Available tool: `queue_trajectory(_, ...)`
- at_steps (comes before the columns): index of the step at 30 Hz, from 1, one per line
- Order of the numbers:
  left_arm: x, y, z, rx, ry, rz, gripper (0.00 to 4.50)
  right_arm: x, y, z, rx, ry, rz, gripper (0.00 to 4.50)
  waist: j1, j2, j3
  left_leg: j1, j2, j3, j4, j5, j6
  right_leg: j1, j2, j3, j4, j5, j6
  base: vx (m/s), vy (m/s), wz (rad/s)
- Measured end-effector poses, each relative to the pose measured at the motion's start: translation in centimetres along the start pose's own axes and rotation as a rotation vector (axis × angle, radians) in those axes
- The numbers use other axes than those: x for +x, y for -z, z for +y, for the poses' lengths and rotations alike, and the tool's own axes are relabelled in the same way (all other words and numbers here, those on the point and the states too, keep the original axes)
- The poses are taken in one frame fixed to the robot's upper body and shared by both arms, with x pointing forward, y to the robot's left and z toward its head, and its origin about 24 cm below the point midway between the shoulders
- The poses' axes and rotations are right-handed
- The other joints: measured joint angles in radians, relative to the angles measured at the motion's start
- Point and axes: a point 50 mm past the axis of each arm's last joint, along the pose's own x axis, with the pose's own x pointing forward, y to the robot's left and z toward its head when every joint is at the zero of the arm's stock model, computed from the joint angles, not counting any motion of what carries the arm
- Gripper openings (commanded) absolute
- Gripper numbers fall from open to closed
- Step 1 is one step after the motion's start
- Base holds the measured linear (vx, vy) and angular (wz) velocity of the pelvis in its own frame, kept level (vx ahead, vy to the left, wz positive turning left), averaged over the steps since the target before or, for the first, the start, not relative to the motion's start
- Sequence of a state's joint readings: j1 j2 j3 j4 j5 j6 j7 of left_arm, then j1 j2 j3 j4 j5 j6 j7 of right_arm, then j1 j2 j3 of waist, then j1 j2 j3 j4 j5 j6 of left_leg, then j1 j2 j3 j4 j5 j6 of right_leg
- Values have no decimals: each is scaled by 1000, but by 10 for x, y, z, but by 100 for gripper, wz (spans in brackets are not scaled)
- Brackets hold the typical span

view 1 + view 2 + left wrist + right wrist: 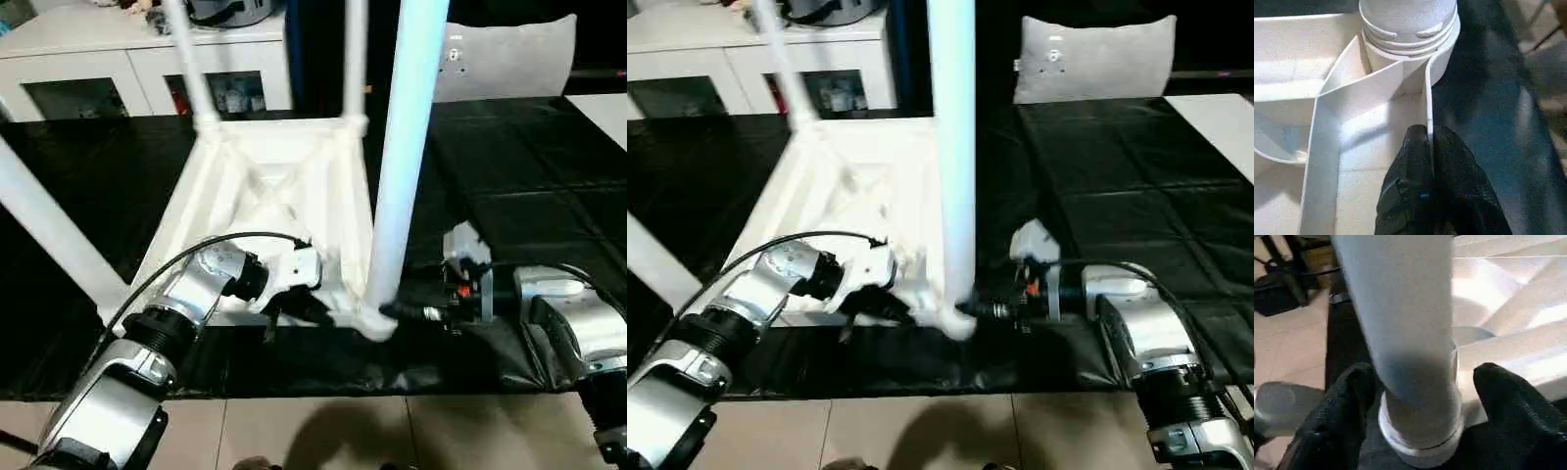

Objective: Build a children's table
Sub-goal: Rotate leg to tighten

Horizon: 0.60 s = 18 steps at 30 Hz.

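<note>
Near leg runs off frame at 12 o'clock, top unseen. Cabinet contents behind glass too blurred to identify.

My right end effector straddles the near-corner leg with its fingers spread, a gap showing either side of the tube; that leg blocks any straight reach onward to the table top; my left end effector is pinched on the top's thin rim, hemmed in by the corner socket just ahead; three other legs fence the far and left corners; the black worktop off to the right lies open; the white cabinet walls the far-left side.
</note>
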<state>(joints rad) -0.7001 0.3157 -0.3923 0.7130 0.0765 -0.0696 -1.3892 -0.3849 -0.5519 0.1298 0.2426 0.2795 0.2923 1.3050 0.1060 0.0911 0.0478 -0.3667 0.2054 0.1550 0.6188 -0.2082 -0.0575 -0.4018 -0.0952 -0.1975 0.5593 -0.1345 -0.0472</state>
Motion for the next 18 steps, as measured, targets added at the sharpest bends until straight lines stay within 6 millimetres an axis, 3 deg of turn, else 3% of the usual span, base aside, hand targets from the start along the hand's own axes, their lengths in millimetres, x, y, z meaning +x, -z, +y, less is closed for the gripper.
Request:
queue_trajectory(4,-1,-1,-2,29,38,9,0,3,1,3,4,-55,4,302,8,-1,0,0,0,1,0,0,0,-1,0,1,0,0,0,0,0,0)
queue_trajectory(14,1,-2,-3,41,61,9,0,10,3,8,13,-113,6,208,10,-2,0,0,0,1,0,0,0,-1,0,1,0,0,1,0,0,0)
queue_trajectory(18,2,-2,-3,29,60,4,0,10,3,8,21,-111,7,199,10,-2,0,0,0,1,0,0,0,-1,0,1,0,0,1,0,0,0)
